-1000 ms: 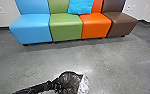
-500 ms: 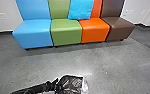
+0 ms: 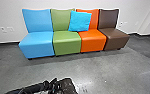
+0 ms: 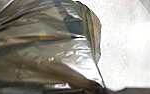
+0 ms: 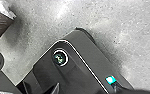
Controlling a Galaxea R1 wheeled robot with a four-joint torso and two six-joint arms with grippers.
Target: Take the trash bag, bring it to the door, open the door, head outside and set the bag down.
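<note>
Four seats are joined in a row, and in front of that row of seats (image 3: pixel 67 43), well apart from it, the dark trash bag (image 3: pixel 68 86) is found at the end of the left arm (image 3: pixel 28 88). The bag is probably being carried there, out ahead of the robot, so that it can be taken along while the base is driven. A blue cushion (image 3: pixel 79 21) is propped against the backs of the row of seats, likely only as furnishing.

The left gripper (image 3: pixel 54 83) is closed on the bag, though dark plastic and dark metal are hardly separated there. The state of the right gripper cannot be told. The bag's lower part is cut off by the head view's edge. Through its shiny, creased film in the left wrist view, the contents cannot be made out.
</note>
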